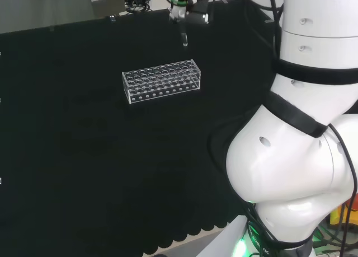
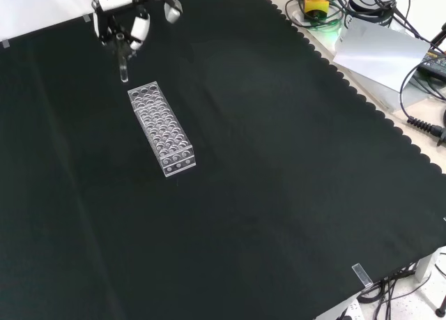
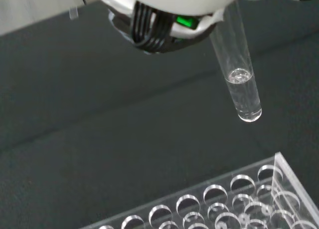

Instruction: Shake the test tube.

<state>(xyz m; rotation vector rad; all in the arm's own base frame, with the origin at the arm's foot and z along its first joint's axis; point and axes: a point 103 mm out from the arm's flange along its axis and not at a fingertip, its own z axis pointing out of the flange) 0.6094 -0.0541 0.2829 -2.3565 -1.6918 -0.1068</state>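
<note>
A big black cloth [image 2: 265, 194] covers the desk. Its edge is cut in little round waves on the right side of the front view. The cloth is flat and mostly bare.

A clear plastic rack [image 2: 162, 129] with many round holes stands on the cloth. In the front view it is near the top left. In the head view it sits in the middle, a bit far from the arm.

The hand [image 2: 122, 20] is up in the air at the top left of the front view, above the far end of the rack. Its fingers [image 2: 140, 28] are curled round the top of a clear test tube [image 2: 123, 69]. The tube hangs down from the hand and does not touch the rack or the cloth. Its round bottom points down, just above and beside the rack's end. In the wrist view the tube is tilted a little, and a small bit of clear water sits in its bottom part. The rack's holes near it look empty.

The big white arm [image 1: 302, 156] takes up the right side of the head view.

Past the cloth, at the top right of the front view, there is a yellow and red button box [image 2: 316, 1], some black cables [image 2: 418, 121] and a sheet of grey paper [image 2: 376, 51]. A small clear clip [image 2: 362, 274] sits at the cloth's near edge.
</note>
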